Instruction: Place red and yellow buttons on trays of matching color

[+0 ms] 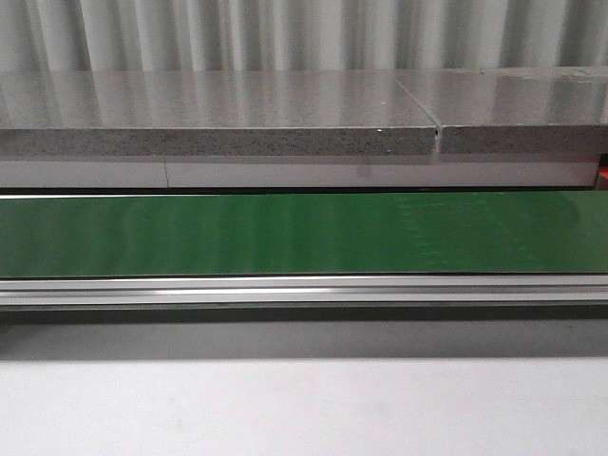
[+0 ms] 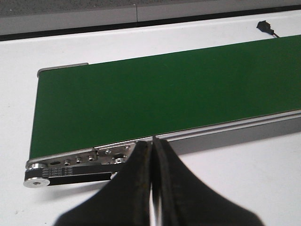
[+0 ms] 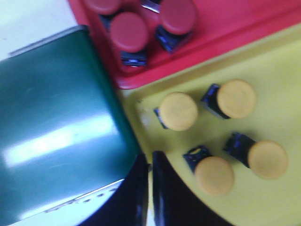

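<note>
Right gripper (image 3: 149,188), fingers pressed together and empty, hovers at the yellow plastic tray (image 3: 277,80) edge; four round yellow buttons (image 3: 178,111) lie beyond it, red buttons (image 3: 129,32) on the red tray (image 3: 244,23). Left gripper (image 2: 153,188), likewise closed, faces a bare green conveyor belt (image 2: 164,94).

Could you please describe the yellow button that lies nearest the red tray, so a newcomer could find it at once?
Start at the green conveyor belt; past its end sits the yellow tray, bordering the red tray. Of four yellow buttons, it is the one nearest the belt's end, not those farther along the tray.
</note>
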Available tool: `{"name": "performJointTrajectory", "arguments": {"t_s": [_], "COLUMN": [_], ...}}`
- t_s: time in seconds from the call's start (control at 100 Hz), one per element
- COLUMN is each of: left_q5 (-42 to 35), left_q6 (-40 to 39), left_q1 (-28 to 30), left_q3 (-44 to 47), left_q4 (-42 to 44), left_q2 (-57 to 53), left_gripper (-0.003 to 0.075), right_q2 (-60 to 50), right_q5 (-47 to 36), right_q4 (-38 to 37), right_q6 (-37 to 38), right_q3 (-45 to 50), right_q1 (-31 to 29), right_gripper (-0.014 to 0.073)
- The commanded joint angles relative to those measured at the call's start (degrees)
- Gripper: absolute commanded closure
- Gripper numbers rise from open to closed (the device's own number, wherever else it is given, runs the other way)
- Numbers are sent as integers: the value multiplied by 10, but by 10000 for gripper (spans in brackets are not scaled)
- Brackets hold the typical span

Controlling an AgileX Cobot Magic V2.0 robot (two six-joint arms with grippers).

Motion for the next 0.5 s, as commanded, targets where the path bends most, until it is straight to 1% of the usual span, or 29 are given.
{"name": "performJointTrajectory", "arguments": {"t_s": [0.0,0.04,0.26,0.33,0.49], "left_q5": [-36,-36,-36,-36,-36], "left_q6": [1,1,1,1,1], "left_q1": [-4,-4,-4,-4,-4], "left_q3": [-16,-16,-16,-16,-16], "left_q4": [-10,-10,-10,-10,-10], "left_q2": [3,3,3,3,3], "left_gripper": [740,740,740,740,740], "right_q2": [-35,-42,-66,-70,-85], "right_q5": [-32,-38,-74,-88,-129], "right_q4": [8,10,17,17,11], "right_q6": [-1,-1,-1,-1,-8], "right_q3": [-16,-16,-14,-14,-4], "right_q1": [37,58,168,194,233], "right_gripper": [669,658,661,661,661]}}
